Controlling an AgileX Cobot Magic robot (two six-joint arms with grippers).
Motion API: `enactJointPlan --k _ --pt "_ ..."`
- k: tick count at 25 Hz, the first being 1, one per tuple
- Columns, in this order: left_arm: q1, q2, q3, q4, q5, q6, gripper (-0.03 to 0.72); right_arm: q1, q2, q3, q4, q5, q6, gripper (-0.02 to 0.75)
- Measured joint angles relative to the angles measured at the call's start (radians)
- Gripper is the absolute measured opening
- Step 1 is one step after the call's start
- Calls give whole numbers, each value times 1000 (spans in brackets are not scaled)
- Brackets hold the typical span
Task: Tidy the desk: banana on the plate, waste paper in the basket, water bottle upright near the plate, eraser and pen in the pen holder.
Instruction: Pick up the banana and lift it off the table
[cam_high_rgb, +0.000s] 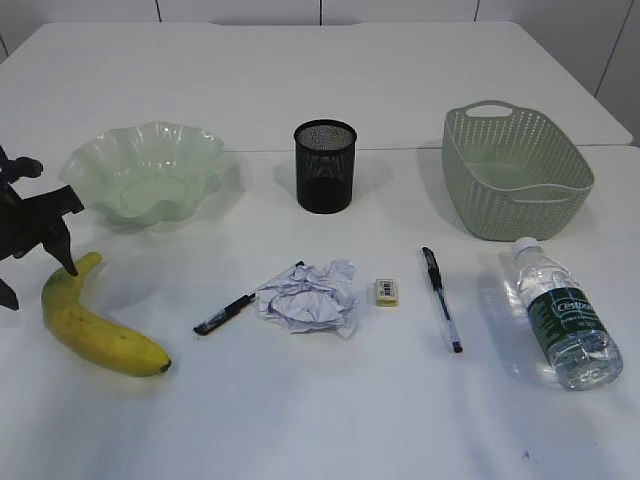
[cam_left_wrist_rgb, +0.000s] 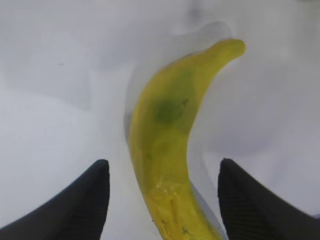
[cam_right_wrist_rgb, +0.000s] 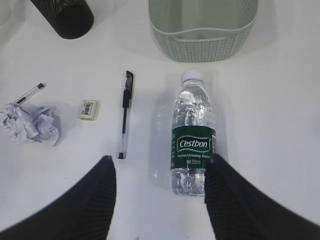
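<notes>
Left gripper (cam_left_wrist_rgb: 162, 200) wide open, holding nothing, straddling banana (cam_left_wrist_rgb: 170, 145) at stem end; its long axis runs between the jaws. Right gripper (cam_right_wrist_rgb: 160, 200) open above lying water bottle (cam_right_wrist_rgb: 194, 135).

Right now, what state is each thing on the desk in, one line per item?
banana: lying on the table, off the plate
plate: empty
pen holder: upright, nothing visible inside
basket: empty
waste paper: crumpled, on the table
eraser: on the table
right pen: lying flat
left pen: partly under the paper
water bottle: on its side, capped
left gripper: open, straddling the banana
right gripper: open, above the bottle
</notes>
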Motion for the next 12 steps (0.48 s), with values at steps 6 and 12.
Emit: enactJointPlan --k 6,12 --pt "0 30 0 21 0 -10 477 0 0 0 0 -2 0 424" --pt "-28 67 -1 56 -5 -13 476 0 0 0 0 -19 -2 424"
